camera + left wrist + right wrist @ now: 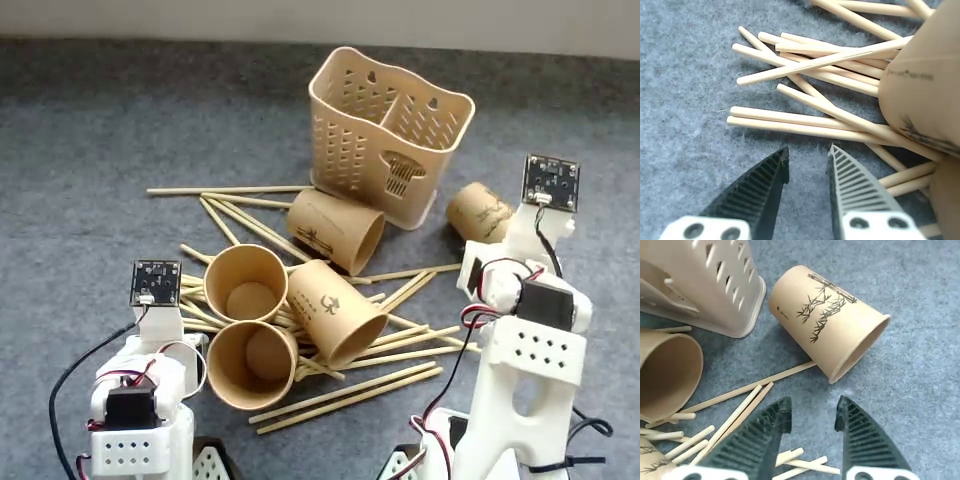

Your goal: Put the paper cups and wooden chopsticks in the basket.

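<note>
Chopsticks (790, 122) just beyond left jaws; cup (827, 320) beyond right jaws

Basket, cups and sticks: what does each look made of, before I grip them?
Basket: probably moulded plastic, beige and smooth, with cut-out slots in its walls.
Cups: paper, matt brown with a printed design, thin-walled at the mouth.
Sticks: pale bare wood or bamboo, round and matt; no grain shows to tell which.
</note>
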Robot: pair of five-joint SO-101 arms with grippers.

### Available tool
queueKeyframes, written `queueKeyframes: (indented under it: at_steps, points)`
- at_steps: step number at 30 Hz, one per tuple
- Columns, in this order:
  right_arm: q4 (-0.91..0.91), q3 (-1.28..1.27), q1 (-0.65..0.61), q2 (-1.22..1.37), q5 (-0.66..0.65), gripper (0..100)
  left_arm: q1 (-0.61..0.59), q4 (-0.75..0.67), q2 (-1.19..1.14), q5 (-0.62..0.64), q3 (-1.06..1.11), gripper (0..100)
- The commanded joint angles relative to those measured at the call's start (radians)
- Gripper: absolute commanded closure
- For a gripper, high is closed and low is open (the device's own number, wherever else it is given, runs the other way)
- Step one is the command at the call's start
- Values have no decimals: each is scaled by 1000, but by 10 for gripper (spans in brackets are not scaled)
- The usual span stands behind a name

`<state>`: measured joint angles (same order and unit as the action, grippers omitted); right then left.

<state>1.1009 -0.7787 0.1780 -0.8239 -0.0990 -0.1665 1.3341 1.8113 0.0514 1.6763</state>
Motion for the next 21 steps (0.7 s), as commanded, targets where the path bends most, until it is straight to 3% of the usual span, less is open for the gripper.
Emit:
queueKeyframes:
  at_steps: [1, 7, 17, 21]
  points:
    - [-87, -19, 30, 2, -18, 843, 1, 2, 7, 0, 19, 863]
    - [-226, -96, 76, 2, -77, 843, 1, 2, 7, 0, 19, 863]
    - [-312, -108, 82, 15, -72, 843, 1, 2, 7, 0, 19, 863]
    - [-294, -94, 81, 148, -71, 843, 1, 2, 7, 0, 19, 863]
